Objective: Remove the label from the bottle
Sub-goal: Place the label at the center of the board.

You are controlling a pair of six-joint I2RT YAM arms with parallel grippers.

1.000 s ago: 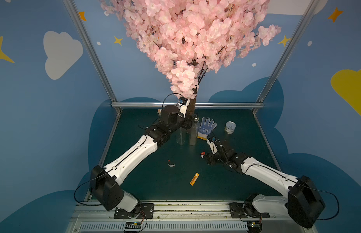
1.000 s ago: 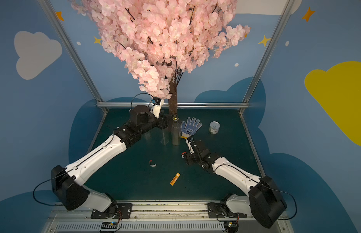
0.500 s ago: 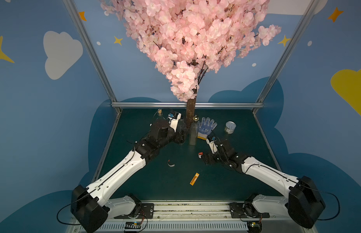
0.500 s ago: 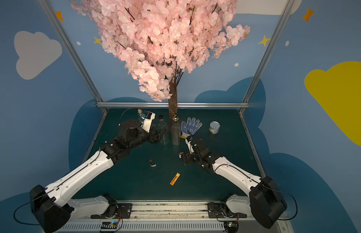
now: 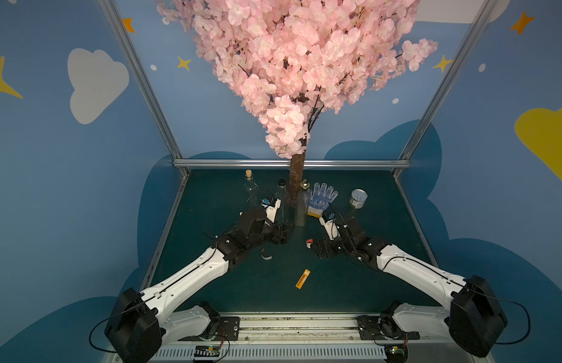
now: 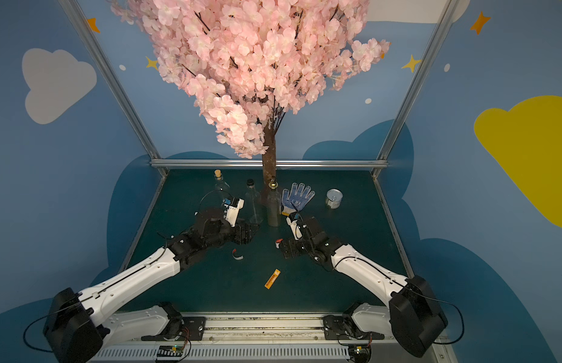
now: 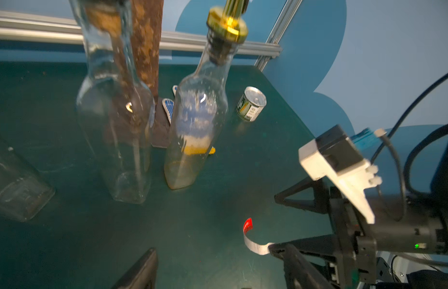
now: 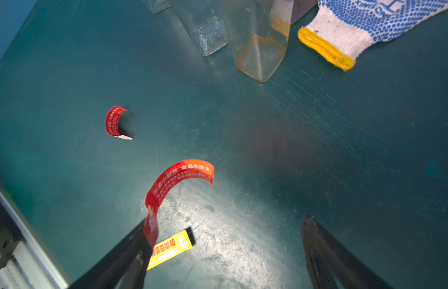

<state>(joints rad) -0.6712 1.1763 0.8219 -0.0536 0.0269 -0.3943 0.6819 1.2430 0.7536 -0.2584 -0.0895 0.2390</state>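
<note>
Three clear glass bottles stand by the tree trunk: a gold-capped bottle [image 5: 300,209] [image 7: 199,125] with yellowish residue, a black-capped bottle [image 5: 282,201] and a corked bottle [image 5: 249,188]. No label shows on any of them. A curled red label [image 8: 167,187] [image 5: 309,242] [image 7: 250,237] clings to one finger of my right gripper [image 8: 225,222] [image 5: 314,248], whose jaws stand wide open just above the table. My left gripper [image 5: 282,234] [image 7: 219,250] is open and empty, in front of the bottles and apart from them.
A torn red-and-white label piece [image 5: 266,254] [image 8: 115,121] and a yellow-orange label [image 5: 302,278] [image 8: 171,247] lie on the green table. A blue-dotted glove [image 5: 320,198] and a small tin can [image 5: 358,198] sit at the back right. The tree trunk [image 5: 297,179] rises behind the bottles.
My left arm has drawn back from the bottles toward the front, and its jaws have spread. The right gripper has opened wider, with the red label still stuck to one finger.
</note>
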